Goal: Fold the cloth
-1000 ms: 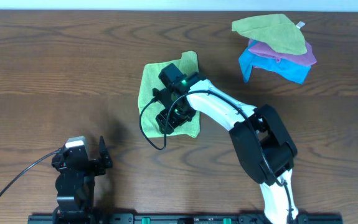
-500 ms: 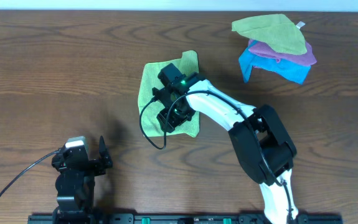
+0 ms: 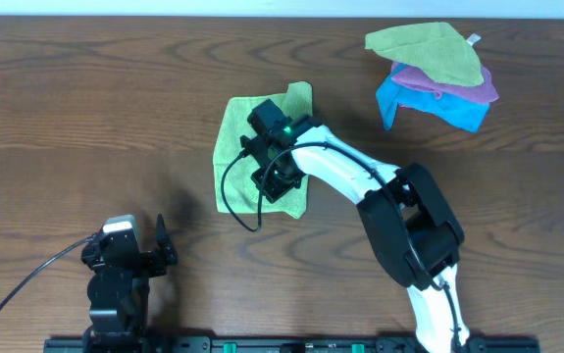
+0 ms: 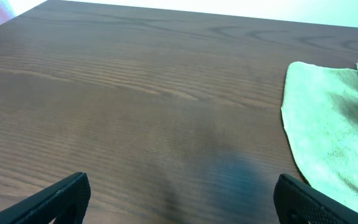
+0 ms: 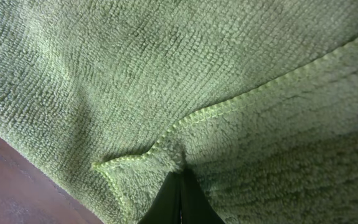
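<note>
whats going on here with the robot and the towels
The right pincer is shut on a hemmed edge of the lime-green cloth mid-table, apparently mid-fold. The left pincer sits open near the front, holding nothing. A pile of other cloths lies at the far right.

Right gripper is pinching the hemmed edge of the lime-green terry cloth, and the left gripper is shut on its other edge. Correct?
Not quite. The right gripper is shut on the lime-green terry cloth, but the left gripper is open over the bare wooden table, holding nothing. The left wrist view shows this.
</note>
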Controlling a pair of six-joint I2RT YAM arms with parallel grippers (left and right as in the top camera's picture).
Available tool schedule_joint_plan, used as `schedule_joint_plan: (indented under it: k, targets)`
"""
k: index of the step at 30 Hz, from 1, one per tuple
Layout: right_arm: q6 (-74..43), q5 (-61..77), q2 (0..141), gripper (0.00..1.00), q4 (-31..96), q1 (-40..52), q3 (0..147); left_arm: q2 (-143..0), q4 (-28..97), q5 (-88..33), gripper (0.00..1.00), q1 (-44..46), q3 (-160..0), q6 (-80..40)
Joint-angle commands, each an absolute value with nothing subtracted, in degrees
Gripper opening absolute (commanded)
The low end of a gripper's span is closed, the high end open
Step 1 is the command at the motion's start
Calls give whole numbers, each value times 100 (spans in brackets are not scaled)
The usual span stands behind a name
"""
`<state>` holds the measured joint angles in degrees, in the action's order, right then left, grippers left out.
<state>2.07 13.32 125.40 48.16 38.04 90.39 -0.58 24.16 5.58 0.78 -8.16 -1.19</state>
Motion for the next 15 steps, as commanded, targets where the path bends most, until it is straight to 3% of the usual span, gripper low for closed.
schedule_joint_plan:
  k: [1, 3, 7, 15]
  targets:
    - [220, 1227, 12608, 31, 4910, 3865, 9002, -25, 2467, 600, 95, 69, -714, -16]
    - [222, 1297, 12543, 49, 4984, 3872, 9002, -25, 2467, 600, 95, 69, -714, -16]
    - [220, 1396, 12501, 62, 5140, 3944, 9002, -25, 2467, 600, 95, 69, -714, -16]
    - [217, 462, 12505, 64, 5028, 4313, 9000, -25, 2467, 600, 95, 69, -714, -16]
